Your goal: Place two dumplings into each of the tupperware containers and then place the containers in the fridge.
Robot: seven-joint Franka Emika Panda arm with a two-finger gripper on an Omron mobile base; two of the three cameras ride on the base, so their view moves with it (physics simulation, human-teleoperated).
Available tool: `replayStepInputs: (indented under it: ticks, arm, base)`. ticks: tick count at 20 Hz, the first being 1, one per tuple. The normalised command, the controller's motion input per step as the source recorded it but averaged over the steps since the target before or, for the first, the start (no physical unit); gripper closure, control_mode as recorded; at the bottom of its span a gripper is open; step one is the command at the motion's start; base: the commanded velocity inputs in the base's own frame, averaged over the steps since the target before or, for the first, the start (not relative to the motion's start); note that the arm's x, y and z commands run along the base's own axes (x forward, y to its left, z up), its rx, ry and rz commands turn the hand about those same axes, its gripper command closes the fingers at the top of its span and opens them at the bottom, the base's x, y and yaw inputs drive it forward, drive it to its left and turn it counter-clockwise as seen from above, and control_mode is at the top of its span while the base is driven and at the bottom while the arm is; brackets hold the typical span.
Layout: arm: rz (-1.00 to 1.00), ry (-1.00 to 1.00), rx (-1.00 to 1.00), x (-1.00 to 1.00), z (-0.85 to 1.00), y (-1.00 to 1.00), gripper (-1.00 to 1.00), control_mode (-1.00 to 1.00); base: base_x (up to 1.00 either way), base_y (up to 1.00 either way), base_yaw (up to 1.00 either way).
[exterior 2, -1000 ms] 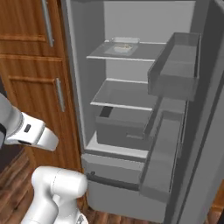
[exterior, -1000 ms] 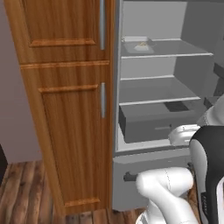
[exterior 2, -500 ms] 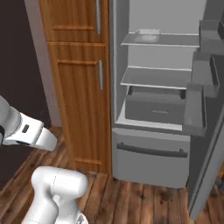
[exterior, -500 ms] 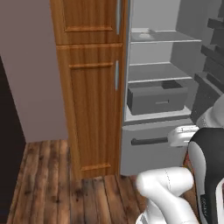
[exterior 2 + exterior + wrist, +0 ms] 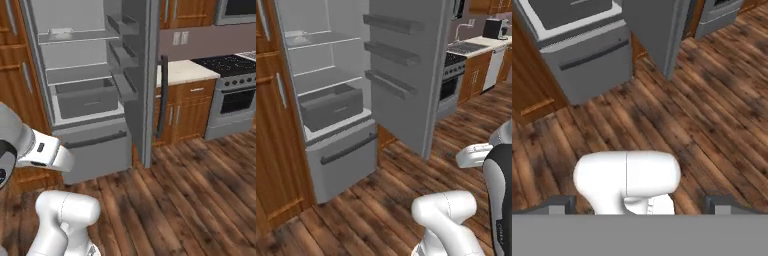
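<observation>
The fridge (image 5: 331, 75) stands open, its door (image 5: 406, 75) swung out to the right with three door racks. One tupperware container (image 5: 298, 37) lies on the top glass shelf, also seen in the right base view as a pale tray (image 5: 62, 33). The dumplings are too small to make out, if they lie in it. In the hand view my gripper (image 5: 639, 205) points down at the wooden floor, its fingertips (image 5: 559, 205) wide apart, open and holding nothing. The fridge's bottom drawer (image 5: 587, 50) lies ahead of it.
A wooden cabinet (image 5: 271, 150) flanks the fridge on the left. A grey bin (image 5: 331, 105) sits on the lower shelf. To the right are a counter (image 5: 185, 70), a stove (image 5: 235, 95) and a sink counter (image 5: 471, 47). Wooden floor (image 5: 406, 190) spreads in front.
The whole picture has swung: the camera moved, so the fridge now sits left in view and the stove and counter have come in. The gripper stays open.
</observation>
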Motion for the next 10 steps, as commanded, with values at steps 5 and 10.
replayStepInputs:
  ticks: [5,10]
  arm:
    - [0.00,0.00,0.00,0.00,0.00,0.00,-1.00,1.00]
    - [0.00,0.00,0.00,0.00,0.00,0.00,-1.00,1.00]
  base:
    - [-0.37,0.05,-0.99]
    - [-0.17,0.00,-0.99]
